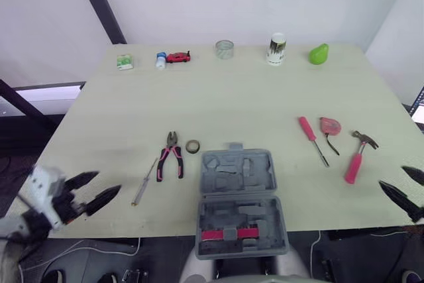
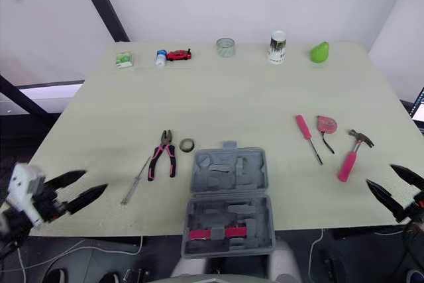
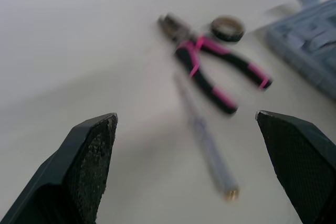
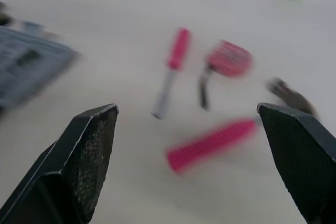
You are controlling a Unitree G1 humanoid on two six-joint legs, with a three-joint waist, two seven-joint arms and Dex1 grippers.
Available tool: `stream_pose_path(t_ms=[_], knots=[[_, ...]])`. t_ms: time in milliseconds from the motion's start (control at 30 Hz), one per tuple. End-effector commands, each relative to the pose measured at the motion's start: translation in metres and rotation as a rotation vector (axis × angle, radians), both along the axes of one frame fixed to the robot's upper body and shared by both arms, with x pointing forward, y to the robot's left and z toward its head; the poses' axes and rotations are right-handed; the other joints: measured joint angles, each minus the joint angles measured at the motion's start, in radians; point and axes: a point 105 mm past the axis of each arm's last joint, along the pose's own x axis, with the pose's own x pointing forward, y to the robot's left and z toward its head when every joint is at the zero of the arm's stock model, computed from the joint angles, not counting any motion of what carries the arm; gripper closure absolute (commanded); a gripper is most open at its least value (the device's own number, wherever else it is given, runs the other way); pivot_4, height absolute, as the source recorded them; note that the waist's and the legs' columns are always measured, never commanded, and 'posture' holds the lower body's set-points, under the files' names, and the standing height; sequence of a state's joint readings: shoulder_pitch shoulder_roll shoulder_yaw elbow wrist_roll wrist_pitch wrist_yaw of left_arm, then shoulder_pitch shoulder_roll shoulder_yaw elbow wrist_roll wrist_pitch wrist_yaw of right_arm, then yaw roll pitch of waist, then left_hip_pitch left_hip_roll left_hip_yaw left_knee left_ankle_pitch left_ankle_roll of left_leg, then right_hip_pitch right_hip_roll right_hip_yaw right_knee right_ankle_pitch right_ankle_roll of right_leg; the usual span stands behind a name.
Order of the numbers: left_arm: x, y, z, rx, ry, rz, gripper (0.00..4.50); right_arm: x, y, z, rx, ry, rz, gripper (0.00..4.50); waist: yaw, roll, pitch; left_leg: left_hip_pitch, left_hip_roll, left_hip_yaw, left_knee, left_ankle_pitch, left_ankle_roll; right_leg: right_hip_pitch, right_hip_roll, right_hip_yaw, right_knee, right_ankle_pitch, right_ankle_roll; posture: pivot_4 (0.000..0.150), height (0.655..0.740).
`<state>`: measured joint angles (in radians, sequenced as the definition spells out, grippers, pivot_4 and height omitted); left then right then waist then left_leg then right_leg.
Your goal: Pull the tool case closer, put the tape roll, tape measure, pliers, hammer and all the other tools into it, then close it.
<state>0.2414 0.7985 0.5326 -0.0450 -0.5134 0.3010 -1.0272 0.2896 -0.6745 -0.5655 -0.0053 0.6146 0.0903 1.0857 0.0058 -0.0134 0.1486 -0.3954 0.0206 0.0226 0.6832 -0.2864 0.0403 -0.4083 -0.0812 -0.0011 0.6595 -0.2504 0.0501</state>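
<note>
Tool case [image 1: 238,200] is seen lying open at the middle of the near edge of the table [image 1: 252,97], both grey halves flat, a pink strip [image 1: 228,233] visible in the near half. Tape roll [image 1: 193,146] is placed just beyond the case's far left corner, with the pliers [image 1: 171,157] just beside it on the left, pink-and-black handles pointed toward the robot. A clear-handled screwdriver [image 1: 144,182] is laid near the pliers, further left. To the right of the case, well apart from it, a pink screwdriver [image 1: 311,138], the tape measure [image 1: 330,126] and the pink-handled hammer [image 1: 358,157] are grouped close together. Left claw [image 1: 106,183] is held released, fingers spread wide, empty, over the near left edge of the table and pointed at the clear-handled screwdriver. Right claw [image 1: 391,175] is held released too, empty, at the near right edge just beside the hammer handle. Along the far edge a green packet [image 1: 124,61], small bottle [image 1: 160,59], red toy car [image 1: 177,57], clear glass jar, cup [image 1: 276,49] and green pear [image 1: 318,54] are lined up.
</note>
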Motion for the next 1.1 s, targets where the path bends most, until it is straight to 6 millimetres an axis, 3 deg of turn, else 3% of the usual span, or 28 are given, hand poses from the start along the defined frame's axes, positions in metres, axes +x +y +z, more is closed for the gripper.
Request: stream_pose_path(t_ms=[33,200,333,433,600,867,967,1100], knots=[[0.020,-0.032,0.019,0.049,-0.022,-0.078,0.00,0.007,0.026,0.024,0.016,-0.046,0.127,0.04,0.005,0.000,0.000,0.000,0.000,0.000,0.000,0.000,0.000,0.000,0.000,0.000,0.000,0.000,0.000,0.150,0.7400],[0.040,-0.060,0.027,0.130,-0.018,-0.161,0.00,0.012,0.049,0.036,0.026,-0.056,0.227,0.04,0.007,0.000,0.001,-0.001,-0.001,0.000,0.000,0.000,0.000,0.000,0.002,-0.001,0.000,0.000,0.000,0.150,0.7400],[0.063,-0.100,0.023,0.281,0.042,-0.351,0.00,0.018,0.077,0.046,-0.024,-0.119,0.340,0.04,0.012,0.000,0.001,-0.001,-0.002,-0.001,0.001,0.000,0.000,0.000,0.010,-0.004,0.001,0.002,0.003,0.150,0.7400],[0.072,-0.107,0.020,0.397,0.076,-0.429,0.00,0.018,0.085,0.047,-0.025,-0.126,0.388,0.04,0.007,0.000,0.001,-0.001,-0.004,-0.001,0.001,0.000,0.000,0.000,0.011,-0.003,0.001,0.002,0.005,0.150,0.7400],[0.103,-0.117,0.026,0.567,0.066,-0.450,0.00,0.018,0.082,0.046,-0.025,-0.126,0.406,0.04,0.008,-0.001,0.003,-0.002,-0.007,-0.001,0.001,0.000,0.000,-0.001,0.013,-0.002,0.001,0.002,0.005,0.150,0.7400],[0.114,-0.129,0.004,0.748,0.193,-0.485,0.00,0.010,0.079,0.048,-0.020,-0.156,0.455,0.04,0.006,-0.002,0.003,-0.002,-0.008,-0.001,0.002,0.000,0.000,-0.001,0.014,-0.001,0.001,0.002,0.006,0.150,0.7400],[0.103,-0.125,-0.006,0.833,0.279,-0.533,0.00,0.005,0.079,0.047,-0.028,-0.162,0.471,0.04,0.005,-0.002,0.004,-0.002,-0.007,-0.002,0.002,0.000,0.000,-0.001,0.014,-0.001,0.001,0.002,0.006,0.150,0.7400],[0.103,-0.128,-0.013,0.882,0.289,-0.550,0.00,0.002,0.082,0.044,-0.060,-0.166,0.507,0.04,0.008,-0.002,0.004,-0.002,-0.007,-0.002,0.002,0.000,0.000,-0.001,0.014,-0.001,0.001,0.002,0.006,0.150,0.7400]])
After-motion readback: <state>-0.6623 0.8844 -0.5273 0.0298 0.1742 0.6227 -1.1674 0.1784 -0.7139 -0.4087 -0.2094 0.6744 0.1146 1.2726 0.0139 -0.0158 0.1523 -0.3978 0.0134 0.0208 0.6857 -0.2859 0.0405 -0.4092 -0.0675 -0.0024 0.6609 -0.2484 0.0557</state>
